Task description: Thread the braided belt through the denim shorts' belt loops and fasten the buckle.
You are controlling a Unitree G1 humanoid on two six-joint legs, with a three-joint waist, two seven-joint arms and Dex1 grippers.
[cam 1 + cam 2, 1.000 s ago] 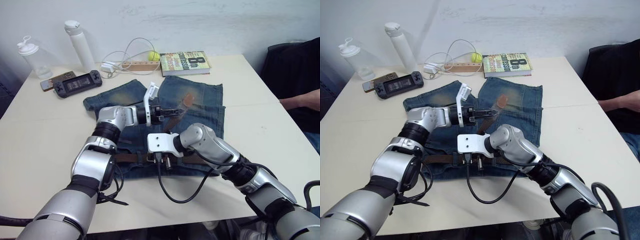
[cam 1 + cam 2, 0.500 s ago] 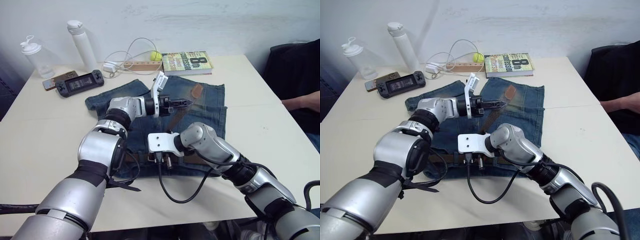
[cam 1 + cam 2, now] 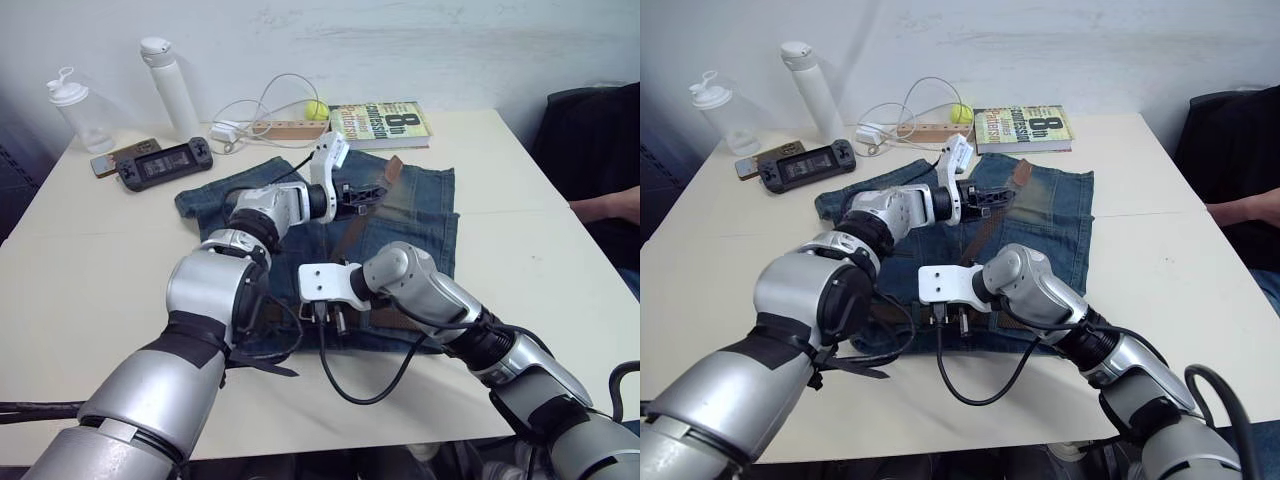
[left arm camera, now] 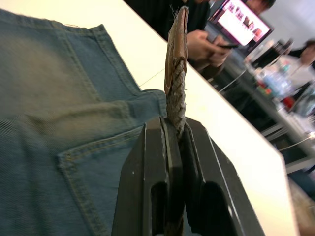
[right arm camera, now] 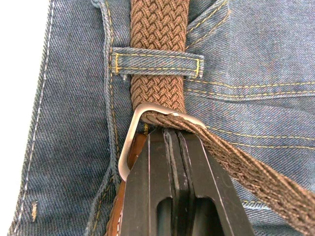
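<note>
Since a second ago our left gripper (image 3: 372, 192) carried the braided belt (image 3: 352, 235) tip farther across the denim shorts (image 3: 415, 215); strap runs diagonally from waistband. Left wrist: clamped on braid just behind tan tip, edge-on. Right wrist: our right gripper (image 5: 172, 142) pinches belt behind silver buckle (image 5: 129, 147), belt loop (image 5: 156, 62) above.

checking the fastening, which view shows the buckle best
The right wrist view: the buckle sits close up, silver frame with the braided belt running through it, right gripper at it. In the eye views the right gripper's wrist largely hides it; the left wrist view faces elsewhere.
</note>
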